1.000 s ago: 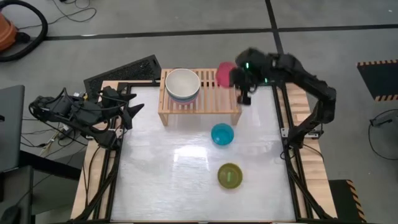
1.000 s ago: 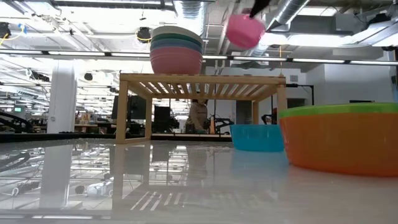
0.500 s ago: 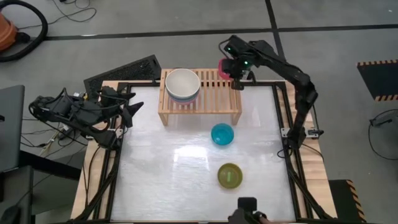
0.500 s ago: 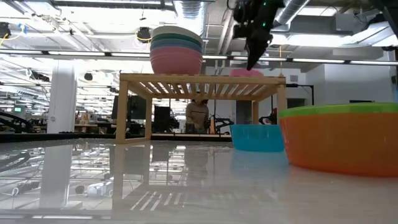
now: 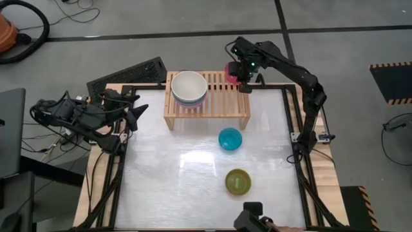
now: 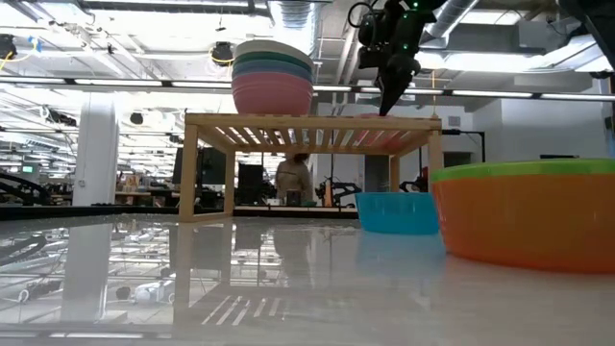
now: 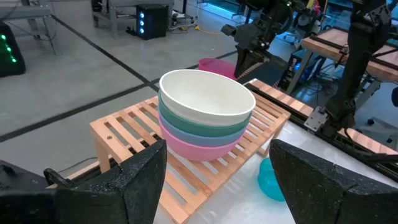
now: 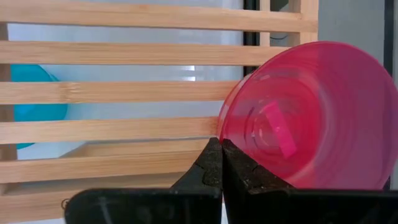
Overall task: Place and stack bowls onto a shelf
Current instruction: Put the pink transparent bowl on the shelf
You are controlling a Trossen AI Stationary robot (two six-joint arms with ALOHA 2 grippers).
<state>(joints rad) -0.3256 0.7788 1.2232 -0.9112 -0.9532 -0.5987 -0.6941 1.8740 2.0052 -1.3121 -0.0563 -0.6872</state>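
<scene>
A small pink bowl (image 8: 298, 118) sits low at the far right corner of the light-wood shelf (image 5: 222, 103), with my right gripper (image 5: 244, 87) shut on it. The pink bowl (image 7: 217, 64) also shows behind a stack of larger bowls (image 5: 189, 88), cream-white on top, which stands on the shelf's left part. On the table a cyan bowl (image 5: 230, 139) and an olive-green bowl (image 5: 238, 182) rest on their bases; the green one is nested in an orange bowl (image 6: 524, 226). My left gripper (image 7: 217, 186) waits open at the table's left edge. My right gripper pinches the pink bowl's rim (image 8: 225, 127) between its two shut fingers, on the side toward the table's near edge. The fingers (image 6: 389, 96) come steeply from above, pointing down. The bowl is tilted, down at the level of the slats; whether it rests on them I cannot tell.
A black slatted panel (image 5: 129, 74) lies beyond the table's far left corner. The shelf's middle slats (image 5: 222, 90) between the stack and the pink bowl are bare. A dark object (image 5: 251, 216) shows at the near edge.
My right gripper has come down and moved toward the far edge, carrying the pink bowl from well above the shelf's right end down to the level of the slats. It has stayed shut on the bowl throughout and has hardly moved in the last half second.
</scene>
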